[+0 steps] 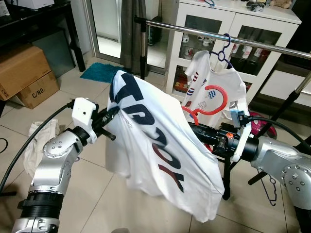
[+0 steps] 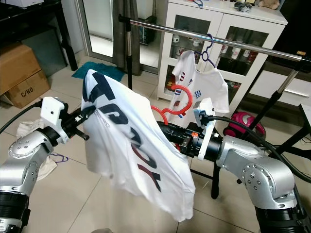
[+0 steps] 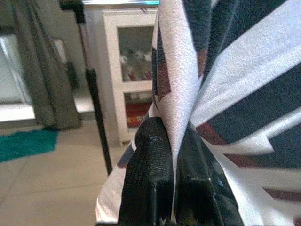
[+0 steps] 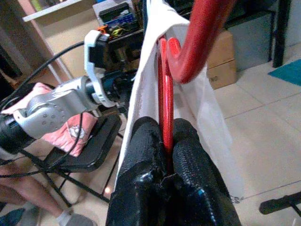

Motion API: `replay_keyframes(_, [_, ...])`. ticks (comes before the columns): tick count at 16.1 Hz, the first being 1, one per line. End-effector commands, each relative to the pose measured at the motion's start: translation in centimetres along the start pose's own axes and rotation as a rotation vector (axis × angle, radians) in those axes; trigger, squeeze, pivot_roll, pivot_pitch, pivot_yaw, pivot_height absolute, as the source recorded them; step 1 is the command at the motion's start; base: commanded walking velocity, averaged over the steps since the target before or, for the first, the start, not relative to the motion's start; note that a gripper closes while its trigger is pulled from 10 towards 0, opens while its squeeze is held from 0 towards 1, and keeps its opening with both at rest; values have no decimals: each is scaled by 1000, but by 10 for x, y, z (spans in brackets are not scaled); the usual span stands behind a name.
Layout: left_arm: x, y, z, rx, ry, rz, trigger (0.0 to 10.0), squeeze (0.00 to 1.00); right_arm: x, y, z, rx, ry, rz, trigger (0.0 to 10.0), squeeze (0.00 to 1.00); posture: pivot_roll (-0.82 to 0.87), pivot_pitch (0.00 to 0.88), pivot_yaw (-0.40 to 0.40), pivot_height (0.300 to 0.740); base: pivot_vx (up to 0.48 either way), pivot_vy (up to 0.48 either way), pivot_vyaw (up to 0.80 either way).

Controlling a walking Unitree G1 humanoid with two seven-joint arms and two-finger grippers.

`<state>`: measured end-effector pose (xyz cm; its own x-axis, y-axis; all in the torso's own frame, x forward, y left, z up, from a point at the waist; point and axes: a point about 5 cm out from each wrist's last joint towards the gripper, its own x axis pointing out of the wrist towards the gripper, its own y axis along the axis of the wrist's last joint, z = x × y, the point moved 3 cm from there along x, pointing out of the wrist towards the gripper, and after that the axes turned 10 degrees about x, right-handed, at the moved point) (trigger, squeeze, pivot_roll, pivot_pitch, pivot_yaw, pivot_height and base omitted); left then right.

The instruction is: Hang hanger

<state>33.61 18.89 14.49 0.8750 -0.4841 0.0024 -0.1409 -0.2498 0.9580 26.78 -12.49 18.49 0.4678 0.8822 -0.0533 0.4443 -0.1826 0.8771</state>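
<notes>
A white T-shirt point(image 1: 150, 141) with dark blue and red lettering hangs on a red hanger point(image 1: 214, 99), held up between my two arms in front of a steel clothes rail point(image 1: 228, 39). My left gripper point(image 1: 112, 114) is shut on a fold of the shirt point(image 3: 176, 117) at its left shoulder. My right gripper point(image 1: 194, 130) is shut on the red hanger's neck point(image 4: 165, 113), with its hook curving up above the fingers. The hook sits lower than the rail and is not on it.
A second white shirt on a blue hanger point(image 1: 224, 48) hangs from the rail. A white glass-door cabinet point(image 1: 252, 29) stands behind. Cardboard boxes point(image 1: 24, 73) sit at far left, a cloth heap point(image 1: 36, 133) on the tiles, a folding chair point(image 4: 84, 150) and a person's legs point(image 4: 28, 202) nearby.
</notes>
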Motion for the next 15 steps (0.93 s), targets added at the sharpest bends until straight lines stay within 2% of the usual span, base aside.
replay_keyframes(1, [-1,6,-4,11,32,30,0,0,-4,6,3,-22,-35,31,10000,0,75,0,-34,740,0,0,0])
replay_keyframes(3, [-4,7,0,-6,47,56,0,0,-6,9,14,-13,-108,55,10000,0,77,0,-35,740,0,0,0])
replay_keyframes(5, [-7,2,6,-8,43,50,0,0,-7,11,18,-5,-139,72,10000,0,76,0,-35,740,0,0,0])
replay_keyframes(10, [-15,2,15,20,53,82,0,0,-7,6,39,-2,-291,27,10000,0,79,0,-47,740,0,0,0])
replay_keyframes(12, [-15,5,17,30,51,100,0,0,-8,-1,50,-9,-368,-24,10000,0,80,1,-49,740,0,0,0])
replay_keyframes(15, [-16,5,19,48,38,97,0,0,-8,-3,54,9,-401,-11,10000,0,80,3,-49,740,0,0,0])
